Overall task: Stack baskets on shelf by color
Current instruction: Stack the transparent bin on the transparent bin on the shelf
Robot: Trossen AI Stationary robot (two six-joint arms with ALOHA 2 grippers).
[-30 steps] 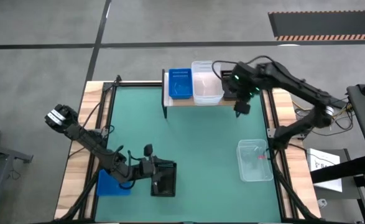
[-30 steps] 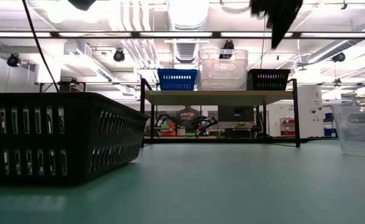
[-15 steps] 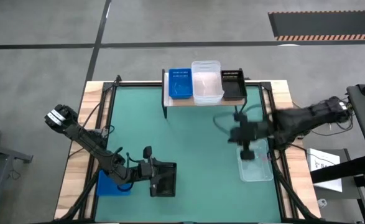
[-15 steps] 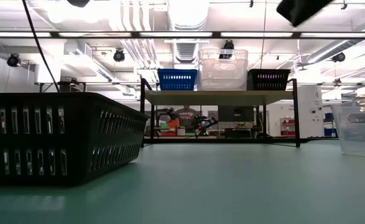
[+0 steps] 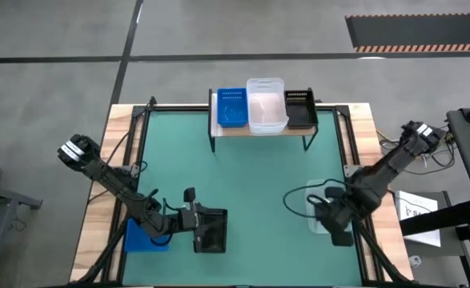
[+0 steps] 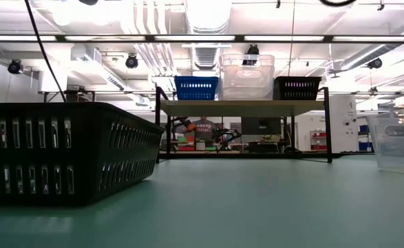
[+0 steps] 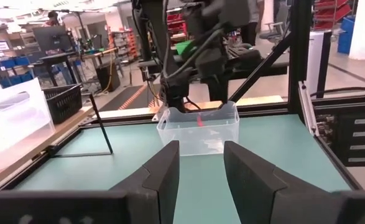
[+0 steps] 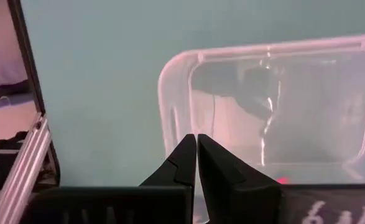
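Right tool (image 5: 336, 226), fingers together, hovers over clear basket (image 5: 327, 210) at four o'clock (ungrasped); next: open, grip rim.

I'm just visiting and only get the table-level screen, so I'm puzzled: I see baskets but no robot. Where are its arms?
Observer: The right claw is shut, hanging over the clear basket on the table.
Operator: And the other arm?
Observer: The left claw is open, down by the black basket nearest your camera.
Operator: Is anything hidden behind that basket?
Observer: Yes, a blue basket lies on the table beside the left arm.
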